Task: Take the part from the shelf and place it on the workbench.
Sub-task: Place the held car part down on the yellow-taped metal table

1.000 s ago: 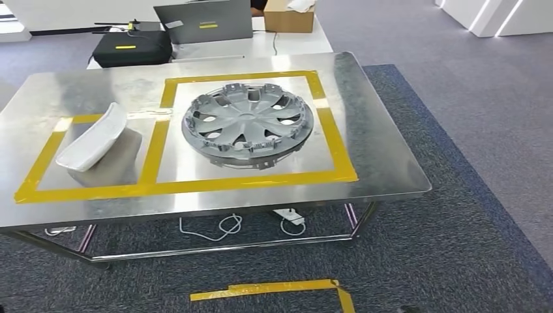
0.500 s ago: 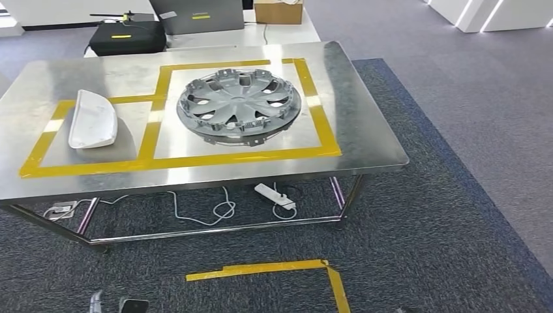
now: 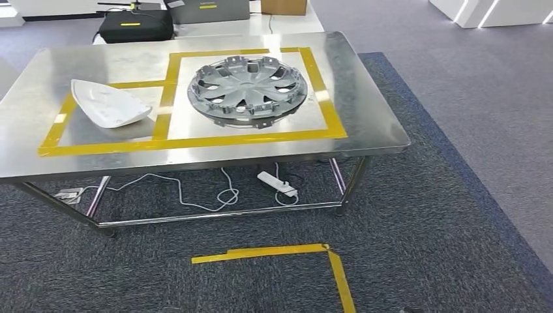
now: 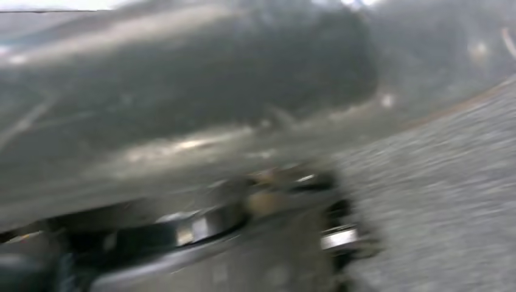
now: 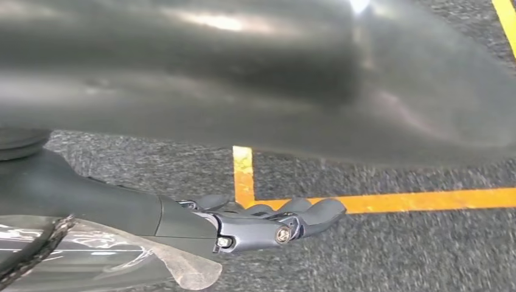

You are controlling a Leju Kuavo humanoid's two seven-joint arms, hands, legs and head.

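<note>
The right hand (image 5: 261, 222) hangs low over the carpet (image 5: 426, 255) beside a yellow tape corner (image 5: 244, 182), fingers extended, slightly apart, holding nothing. The left wrist view is too blurred to tell the left hand's state. In the head view, floor tape (image 3: 274, 253) lies lower centre. Beyond, the workbench (image 3: 365, 111) bears the white part (image 3: 107, 104) at upper left, well apart from the right hand, and a hubcap (image 3: 246, 90) upper centre.

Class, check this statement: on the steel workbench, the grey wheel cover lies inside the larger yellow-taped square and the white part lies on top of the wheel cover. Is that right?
Not quite. The head view shows the white part lying apart from the wheel cover, in the smaller taped area beside it, with its tip just short of the yellow tape between the two. The rest holds: the wheel cover lies inside the larger taped square on the steel workbench.
</note>
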